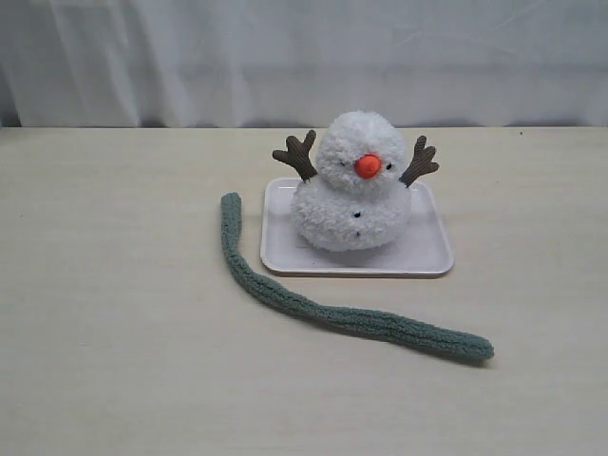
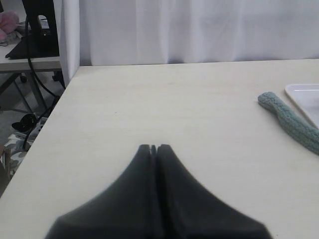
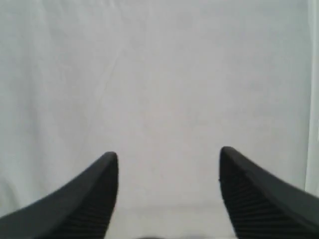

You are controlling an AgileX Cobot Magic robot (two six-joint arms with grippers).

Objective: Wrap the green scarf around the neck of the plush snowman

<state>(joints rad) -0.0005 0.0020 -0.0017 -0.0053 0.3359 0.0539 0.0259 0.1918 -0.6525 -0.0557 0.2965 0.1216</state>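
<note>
The fluffy white plush snowman (image 1: 351,185) with orange nose and brown twig arms stands upright on a white tray (image 1: 426,255). Its neck (image 1: 332,179) is bare. The green scarf (image 1: 313,306) lies flat on the table, curving from the tray's left side to the front right. One rounded end of the scarf (image 2: 286,118) shows in the left wrist view, well off to the side of my left gripper (image 2: 154,148), which is shut and empty above bare tabletop. My right gripper (image 3: 168,157) is open, empty, and faces only the white curtain. Neither gripper appears in the exterior view.
A white curtain (image 1: 304,57) hangs behind the table's far edge. In the left wrist view the table's side edge (image 2: 45,130) drops off to a floor with cables and a black stand (image 2: 37,30).
</note>
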